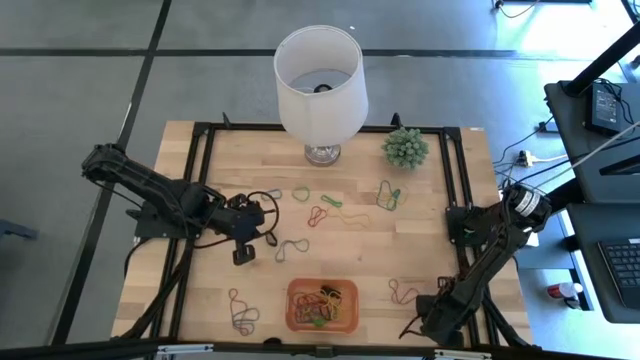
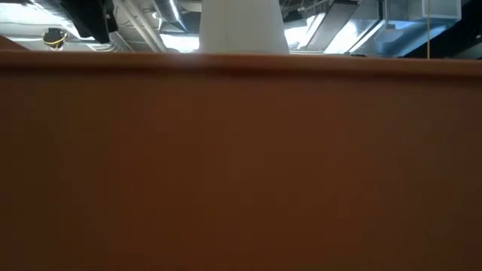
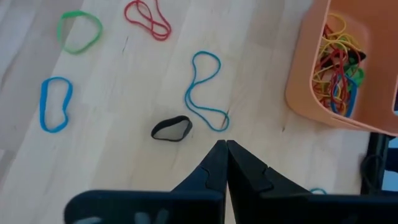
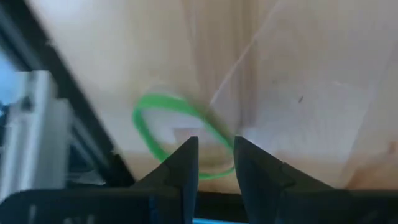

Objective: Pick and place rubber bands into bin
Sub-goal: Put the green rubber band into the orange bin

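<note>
The orange bin (image 1: pixel 322 305) sits near the table's near edge and holds several tangled bands; its wall (image 2: pixel 241 165) fills the low view. Loose rubber bands lie on the wood: a blue one (image 3: pixel 205 93), a black one (image 3: pixel 172 129), a red one (image 3: pixel 148 17), and a green one (image 3: pixel 79 31). My left gripper (image 3: pixel 224 147) is shut and hovers just left of the blue and black bands, left of the bin (image 3: pixel 336 68). My right gripper (image 4: pixel 216 152) is at the near right corner, open by a narrow gap, with a green band (image 4: pixel 163 109) just beyond its fingertips. My left gripper touches nothing. My right gripper's fingertips stand over the green band's near arc (image 4: pixel 214 175), which shows through the gap between them. Whether either finger touches the band, I cannot tell.
A white lampshade (image 1: pixel 320 75) on a glass foot and a small green plant (image 1: pixel 405 147) stand at the far edge. More bands lie mid-table (image 1: pixel 388 195), right of the bin (image 1: pixel 403 292) and left of it (image 1: pixel 243 312). A black frame (image 1: pixel 205 180) runs along the table's sides.
</note>
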You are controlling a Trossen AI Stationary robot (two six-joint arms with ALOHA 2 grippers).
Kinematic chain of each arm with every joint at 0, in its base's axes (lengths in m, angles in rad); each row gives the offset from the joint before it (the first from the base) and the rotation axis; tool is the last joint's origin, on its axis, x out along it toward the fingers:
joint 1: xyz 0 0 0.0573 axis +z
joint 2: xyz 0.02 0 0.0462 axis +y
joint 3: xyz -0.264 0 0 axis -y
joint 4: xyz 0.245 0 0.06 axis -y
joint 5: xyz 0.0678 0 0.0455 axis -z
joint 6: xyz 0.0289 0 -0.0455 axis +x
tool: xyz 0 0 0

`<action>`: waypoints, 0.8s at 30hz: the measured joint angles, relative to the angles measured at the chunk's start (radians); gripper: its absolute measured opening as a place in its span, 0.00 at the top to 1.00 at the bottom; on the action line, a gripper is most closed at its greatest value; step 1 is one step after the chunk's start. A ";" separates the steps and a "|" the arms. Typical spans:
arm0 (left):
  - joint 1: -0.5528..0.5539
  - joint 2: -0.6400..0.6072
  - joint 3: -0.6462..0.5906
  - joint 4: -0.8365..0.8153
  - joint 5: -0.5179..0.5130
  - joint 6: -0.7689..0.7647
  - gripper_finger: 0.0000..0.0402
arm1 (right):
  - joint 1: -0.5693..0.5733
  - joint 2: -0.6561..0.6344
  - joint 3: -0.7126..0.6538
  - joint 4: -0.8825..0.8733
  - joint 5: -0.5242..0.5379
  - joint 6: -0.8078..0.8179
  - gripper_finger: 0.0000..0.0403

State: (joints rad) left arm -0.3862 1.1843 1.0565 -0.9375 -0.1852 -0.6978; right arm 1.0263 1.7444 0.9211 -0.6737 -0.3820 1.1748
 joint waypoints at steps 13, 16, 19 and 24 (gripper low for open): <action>0.000 0.000 0.000 0.033 -0.004 -0.006 1.00 | 0.005 0.068 0.013 -0.021 -0.011 0.055 0.98; 0.000 0.000 0.000 0.037 -0.004 0.013 0.99 | 0.006 0.064 0.060 -0.086 0.020 0.055 0.99; 0.000 0.000 0.000 0.037 -0.005 0.037 1.00 | 0.007 0.064 0.118 -0.174 0.094 0.056 0.99; 0.002 0.000 0.000 0.038 -0.020 0.075 0.99 | 0.005 0.060 0.219 -0.254 0.198 0.083 1.00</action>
State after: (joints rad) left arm -0.3840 1.1847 1.0565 -0.8997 -0.2057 -0.6233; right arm 1.0309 1.8046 1.1400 -0.9273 -0.1838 1.2575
